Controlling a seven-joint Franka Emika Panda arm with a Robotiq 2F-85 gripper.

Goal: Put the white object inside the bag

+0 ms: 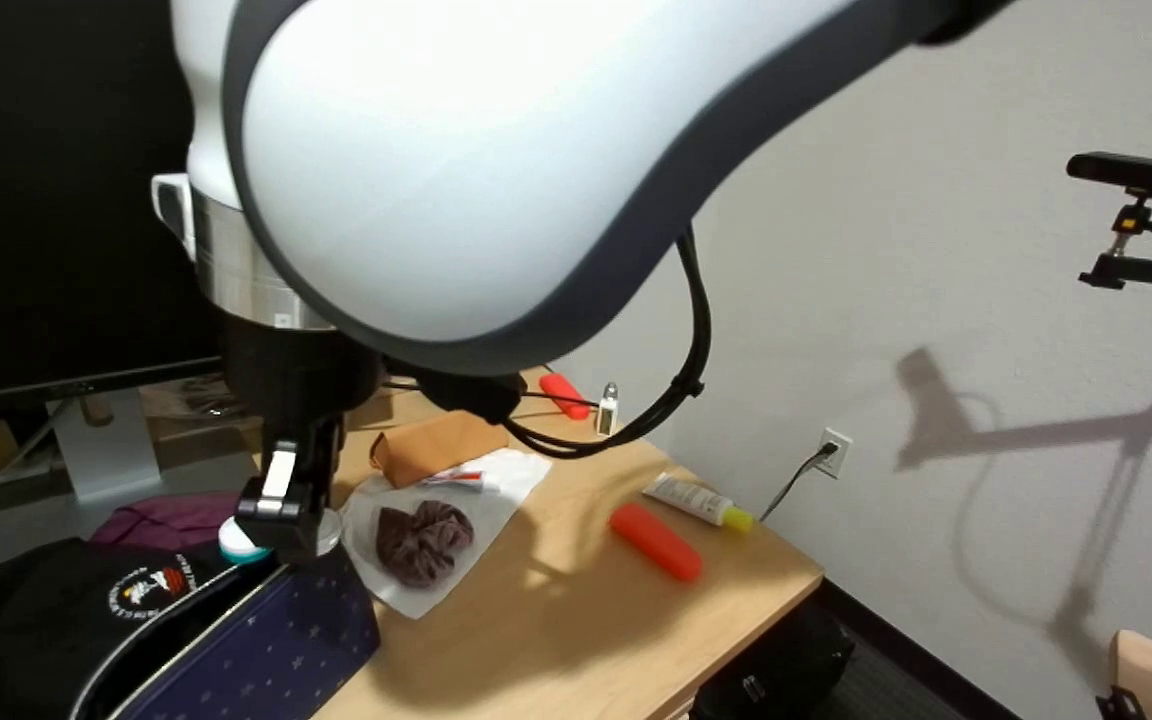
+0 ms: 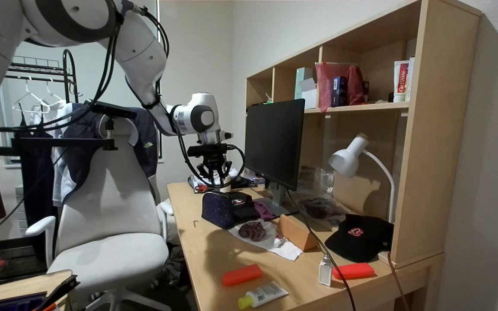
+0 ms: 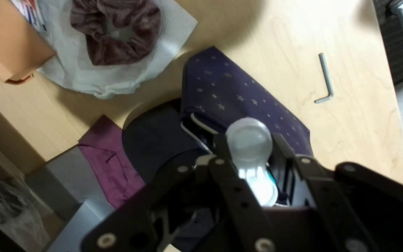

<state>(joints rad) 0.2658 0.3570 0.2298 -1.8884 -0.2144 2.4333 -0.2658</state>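
Observation:
The bag is a dark blue pouch with small stars, seen in both exterior views (image 1: 271, 640) (image 2: 217, 209) and in the wrist view (image 3: 229, 87). Its pale-edged zip is open. My gripper (image 1: 286, 530) is above the zip opening, pointing down; in the wrist view its fingertips (image 3: 250, 141) are on either side of the white object (image 3: 248, 143) and shut on it. The object has a translucent round end, a bright white round end and a teal edge. In an exterior view, its white end (image 1: 236, 538) sticks out beside the fingers. The bag's inside is mostly hidden.
A black cap with a round logo (image 1: 146, 592) lies against the bag, with a purple cloth (image 3: 112, 157) behind. A scrunchie (image 3: 117, 31) on white paper and an orange case (image 3: 9, 42) lie nearby. The monitor (image 2: 272, 142) stands close. A hex key (image 3: 325, 78) is near the table edge.

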